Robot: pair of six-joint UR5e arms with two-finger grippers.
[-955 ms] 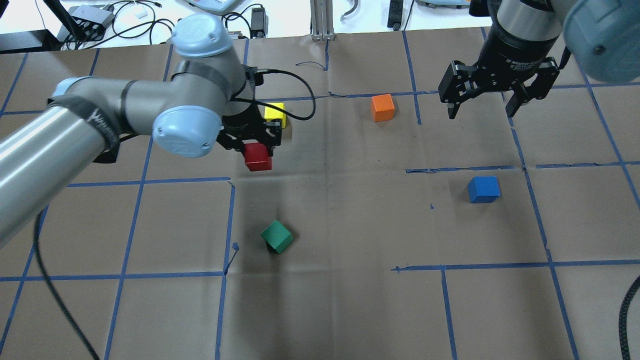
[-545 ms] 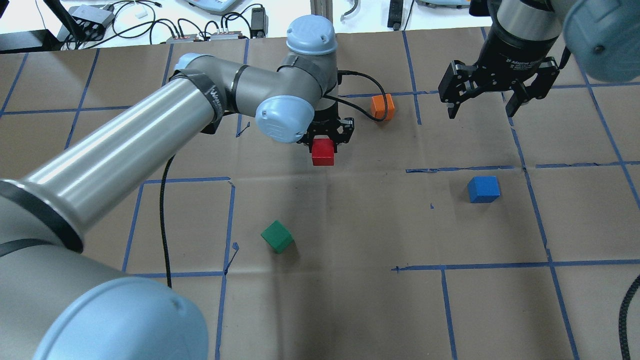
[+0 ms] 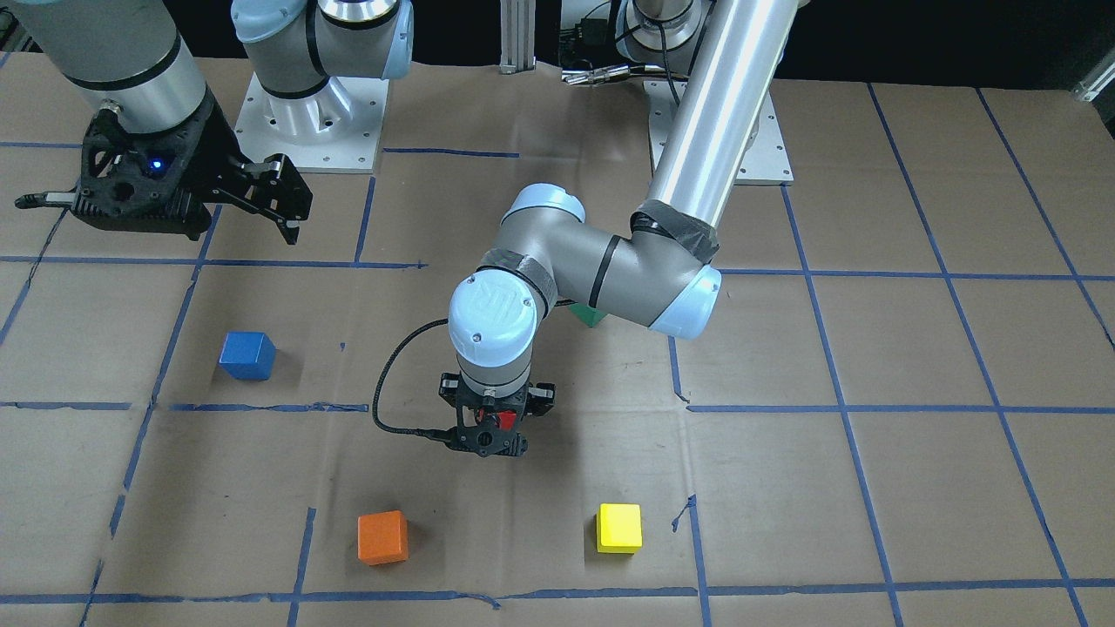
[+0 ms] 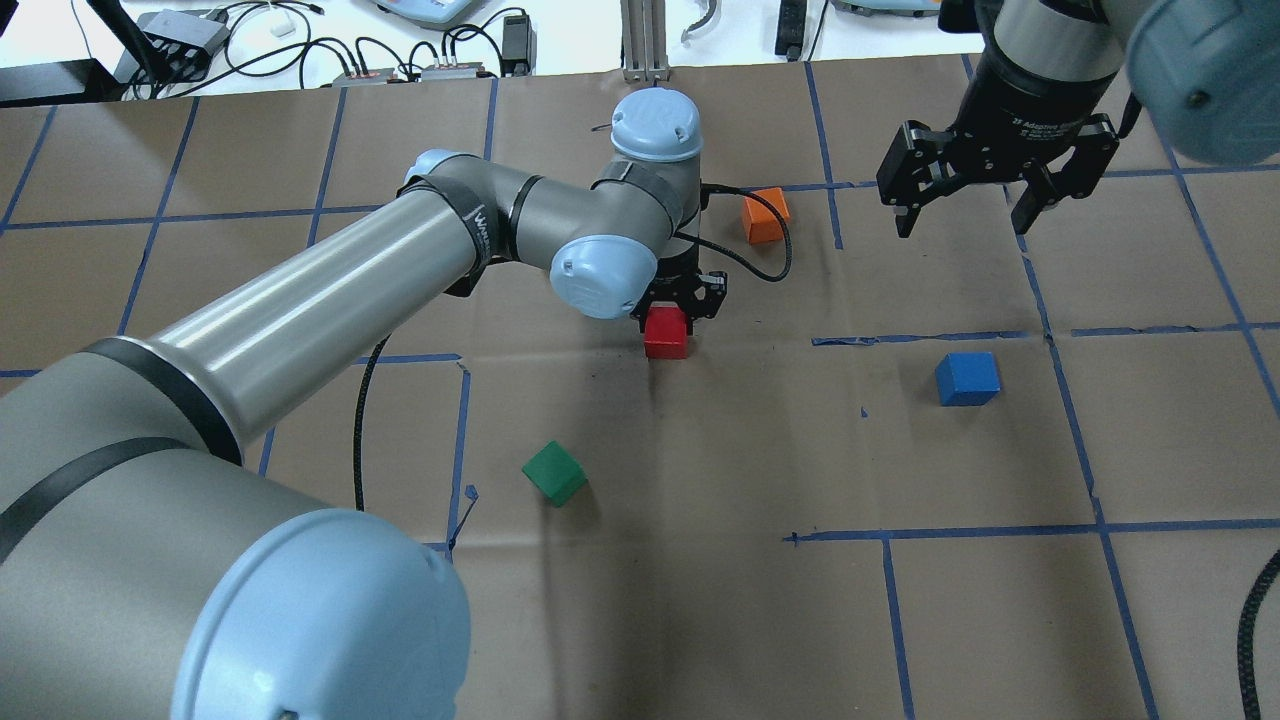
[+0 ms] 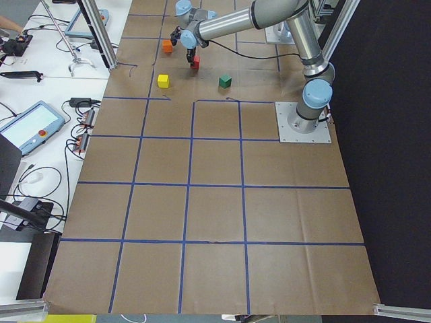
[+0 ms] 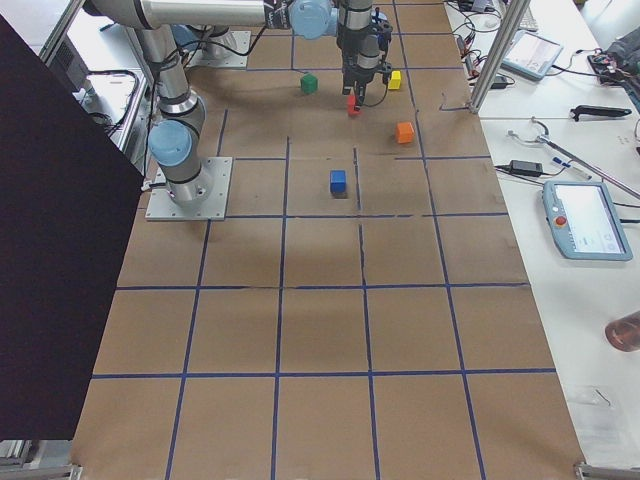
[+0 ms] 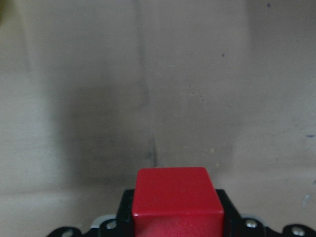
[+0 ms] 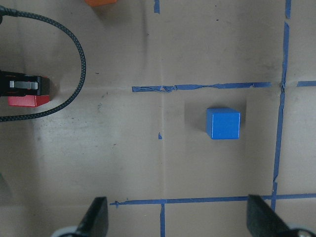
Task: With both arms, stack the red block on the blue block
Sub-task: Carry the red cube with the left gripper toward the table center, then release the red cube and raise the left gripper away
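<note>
My left gripper (image 4: 681, 303) is shut on the red block (image 4: 666, 333) and holds it near the middle of the table, just above the paper. The red block fills the bottom of the left wrist view (image 7: 177, 200) over its shadow. It is mostly hidden under the gripper in the front-facing view (image 3: 492, 428). The blue block (image 4: 967, 378) sits alone on the paper to the right, well apart from the red block. My right gripper (image 4: 965, 208) is open and empty, raised beyond the blue block. The right wrist view shows the blue block (image 8: 223, 123) below it and the red block (image 8: 27, 100) at the left edge.
An orange block (image 4: 765, 215) lies just beyond the left gripper. A green block (image 4: 554, 473) lies nearer the robot, to the left. A yellow block (image 3: 619, 528) lies on the far side, hidden by my left arm in the overhead view. A black cable (image 4: 760, 265) loops from the left wrist.
My left arm has swung right with the red block, from beside the yellow block to the table's middle, and lowered. The right gripper and the blue block have not moved.
</note>
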